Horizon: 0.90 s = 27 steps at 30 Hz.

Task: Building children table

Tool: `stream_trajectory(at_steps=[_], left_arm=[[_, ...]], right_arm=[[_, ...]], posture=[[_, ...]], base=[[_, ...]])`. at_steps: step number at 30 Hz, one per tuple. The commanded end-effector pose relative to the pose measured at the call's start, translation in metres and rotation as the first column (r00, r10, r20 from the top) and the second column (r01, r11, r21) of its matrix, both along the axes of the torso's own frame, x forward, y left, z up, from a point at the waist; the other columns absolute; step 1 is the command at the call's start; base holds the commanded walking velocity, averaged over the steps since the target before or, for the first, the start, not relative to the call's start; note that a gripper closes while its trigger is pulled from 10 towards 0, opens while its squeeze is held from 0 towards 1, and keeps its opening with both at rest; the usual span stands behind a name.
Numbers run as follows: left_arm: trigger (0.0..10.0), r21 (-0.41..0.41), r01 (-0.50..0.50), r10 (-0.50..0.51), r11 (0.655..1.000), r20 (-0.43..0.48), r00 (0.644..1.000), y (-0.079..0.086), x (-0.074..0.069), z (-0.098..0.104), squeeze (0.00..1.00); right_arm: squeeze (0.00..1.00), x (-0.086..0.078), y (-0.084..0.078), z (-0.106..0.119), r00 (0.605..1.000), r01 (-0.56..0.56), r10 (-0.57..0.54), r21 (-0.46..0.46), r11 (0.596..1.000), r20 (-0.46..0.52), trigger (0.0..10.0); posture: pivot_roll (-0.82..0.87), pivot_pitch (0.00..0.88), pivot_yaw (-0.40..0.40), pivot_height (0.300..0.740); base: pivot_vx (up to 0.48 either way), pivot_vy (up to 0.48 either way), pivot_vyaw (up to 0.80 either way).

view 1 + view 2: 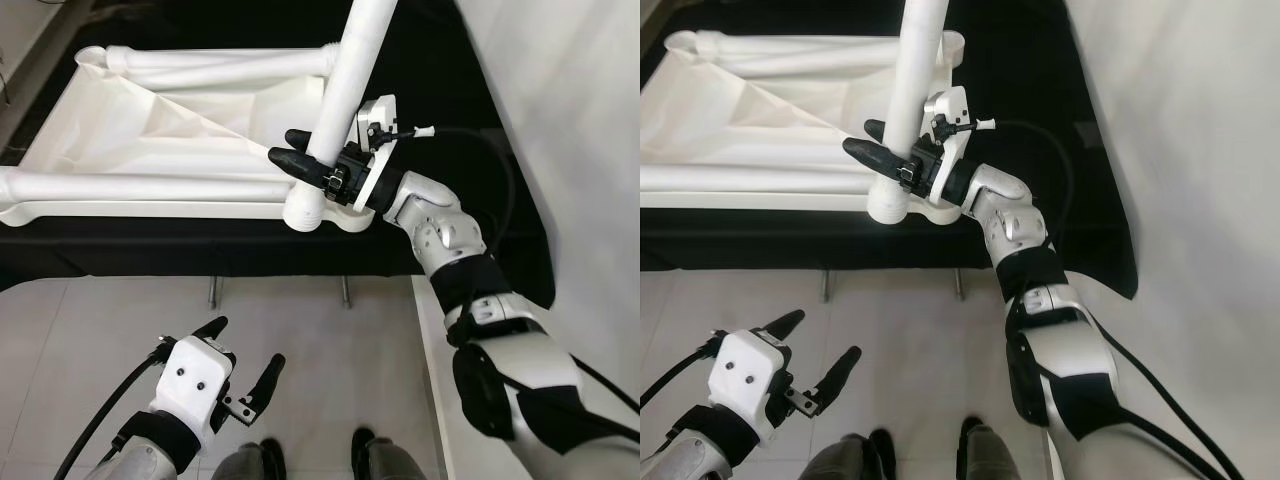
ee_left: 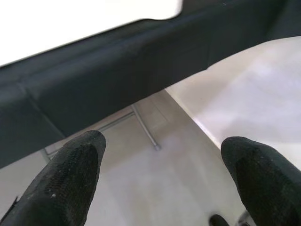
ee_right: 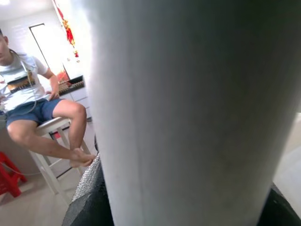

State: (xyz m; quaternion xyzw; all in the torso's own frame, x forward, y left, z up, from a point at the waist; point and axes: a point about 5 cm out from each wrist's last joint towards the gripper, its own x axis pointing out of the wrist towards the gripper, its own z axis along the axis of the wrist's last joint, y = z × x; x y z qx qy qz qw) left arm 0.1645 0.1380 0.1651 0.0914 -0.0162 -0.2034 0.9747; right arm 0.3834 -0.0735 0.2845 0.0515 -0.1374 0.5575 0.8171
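From the head cameras, the right gripper was clamped around a white cylindrical table leg that stood upright at the near right corner of the upturned white plastic children's table. That table lay on a black cloth-covered bench, three more legs lying flat across it. The left gripper hung low over the pale tiled floor, fingers spread and holding nothing.

In the left wrist view, both black fingertips stood well apart above the floor.

In the right wrist view, the leg sat close between the fingers; far behind, a person sat on a white stool.
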Motion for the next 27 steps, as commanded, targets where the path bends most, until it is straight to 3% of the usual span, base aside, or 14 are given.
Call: stream_trajectory(at_steps=[1,3,9,19,27], left_arm=[[10.0,-0.008,0.007,-0.007,1.0,-0.023,1.0,-0.001,-0.004,-0.002,0.0],[10.0,-0.018,0.017,-0.018,1.0,-0.026,1.0,-0.002,-0.008,0.0,0.0],[10.0,-0.023,0.024,-0.025,0.999,-0.03,0.999,-0.002,-0.01,0.002,0.0],[10.0,-0.031,0.039,-0.041,0.999,-0.036,0.999,-0.004,-0.014,0.005,0.0],[10.0,-0.034,0.047,-0.049,0.998,-0.041,0.998,-0.005,-0.014,0.006,0.0]], right_arm=[[0.0,-0.001,0.0,0.004,1.0,-0.013,0.012,0.03,0.999,0.017,10.0],[0.0,-0.001,-0.005,0.01,0.996,-0.069,0.069,-0.012,0.998,0.051,10.0],[0.0,0.001,-0.01,0.011,0.995,-0.072,0.075,-0.054,0.996,0.067,10.0],[0.0,0.01,-0.029,0.028,0.993,0.049,-0.043,-0.048,0.998,0.111,10.0],[0.0,0.008,-0.04,0.033,0.992,0.012,-0.007,-0.038,0.999,0.123,10.0]], posture=[[-0.03,0.37,0.004,0.74],[-0.02,0.381,0.01,0.74],[-0.02,0.391,0.01,0.74],[-0.02,0.407,0.019,0.74],[-0.02,0.41,0.021,0.74]], base=[[0.0,0.0,0.0],[0.0,0.0,0.0],[0.0,0.0,0.0],[0.0,0.0,0.0],[0.0,0.0,0.0]])
